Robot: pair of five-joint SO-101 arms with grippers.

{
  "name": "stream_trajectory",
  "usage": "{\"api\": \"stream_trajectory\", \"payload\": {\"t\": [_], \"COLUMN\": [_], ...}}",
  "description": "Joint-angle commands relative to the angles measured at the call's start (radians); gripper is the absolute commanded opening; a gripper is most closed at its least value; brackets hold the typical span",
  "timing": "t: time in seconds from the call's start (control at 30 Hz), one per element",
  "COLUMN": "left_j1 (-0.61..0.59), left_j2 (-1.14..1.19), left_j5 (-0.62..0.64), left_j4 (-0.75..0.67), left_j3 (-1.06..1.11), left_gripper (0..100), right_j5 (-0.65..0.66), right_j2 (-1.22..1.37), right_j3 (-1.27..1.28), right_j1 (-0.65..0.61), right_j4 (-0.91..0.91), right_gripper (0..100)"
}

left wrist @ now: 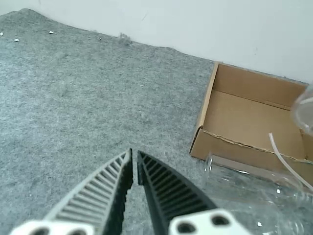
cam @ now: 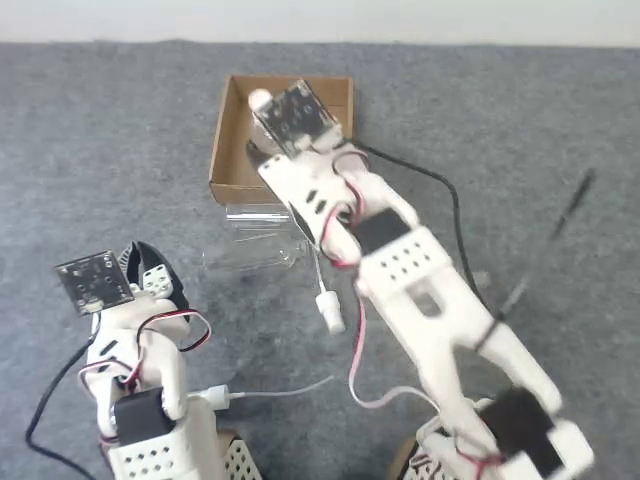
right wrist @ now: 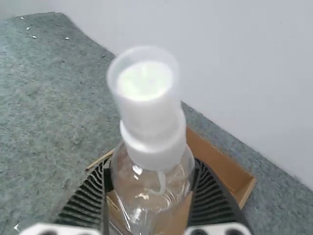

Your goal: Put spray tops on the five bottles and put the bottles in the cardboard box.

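1. Nearest, a loose spray top (cam: 216, 396) lies on the grey mat (cam: 100, 150) by the left arm's base, its tube trailing right.
2. The left gripper (left wrist: 134, 154) hovers over the mat at the near left, its fingers almost touching and gripping nothing.
3. A second spray top (cam: 330, 312) lies mid-mat. Beyond it, clear bottles (cam: 255, 240) lie on their sides just beside the near wall of the cardboard box (cam: 222, 140).
4. Farthest, the right gripper (right wrist: 150, 169) is clamped around a capped bottle (right wrist: 146, 193) over the box.
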Motion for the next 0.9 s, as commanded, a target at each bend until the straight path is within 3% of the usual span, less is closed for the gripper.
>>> {"api": "stream_trajectory", "payload": {"t": [0.0,0.5,0.7,0.87], "left_j1": [-0.002,-0.003,-0.003,-0.003], "left_j2": [-0.017,-0.017,-0.017,-0.017], "left_j5": [-0.003,-0.003,-0.003,-0.003], "left_j4": [-0.034,-0.034,-0.034,-0.034], "left_j3": [-0.01,-0.01,-0.01,-0.01], "left_gripper": [2,2,2,2], "right_j5": [0.003,-0.003,-0.127,-0.137], "right_j2": [0.068,0.568,0.739,0.894], "right_j3": [-0.175,-0.678,-0.891,-1.065], "right_j1": [0.012,0.028,0.044,0.061], "right_j4": [-0.031,-0.031,-0.031,-0.031], "right_gripper": [0.7,0.7,0.7,0.7]}}
